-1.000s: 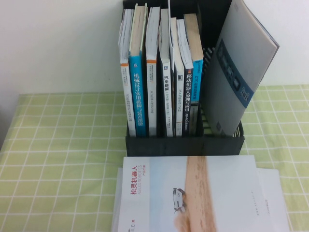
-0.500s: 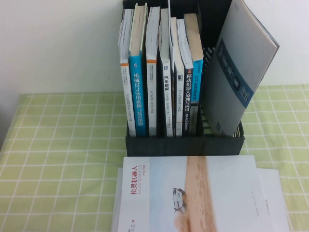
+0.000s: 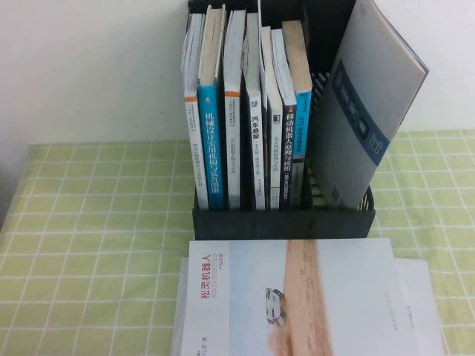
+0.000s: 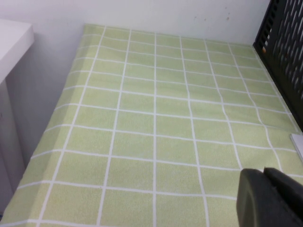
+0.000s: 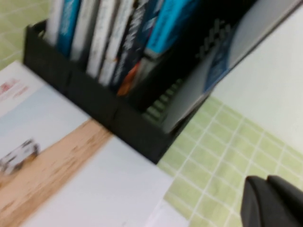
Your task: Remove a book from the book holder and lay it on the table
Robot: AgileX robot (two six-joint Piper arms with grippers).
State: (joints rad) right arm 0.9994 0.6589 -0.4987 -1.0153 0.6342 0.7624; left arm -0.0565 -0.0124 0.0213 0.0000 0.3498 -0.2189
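Observation:
The book (image 3: 297, 297), white with a tan stripe and a red Chinese title, lies flat on the table (image 3: 96, 222) just in front of the black book holder (image 3: 282, 222). The right wrist view shows the same book (image 5: 61, 161) and holder (image 5: 94, 109). My right gripper (image 5: 266, 178) hovers shut and empty over the cloth to the right of the book. My left gripper (image 4: 264, 171) is shut and empty above bare cloth, left of the holder's slatted side (image 4: 284, 56). Neither gripper shows in the high view.
Several upright books (image 3: 245, 111) fill the holder's left slots. A grey booklet with a blue band (image 3: 367, 111) leans in the right slot. Another white booklet (image 3: 419, 297) lies under the book. A white wall stands behind, and the table's left edge (image 4: 47, 137) drops off.

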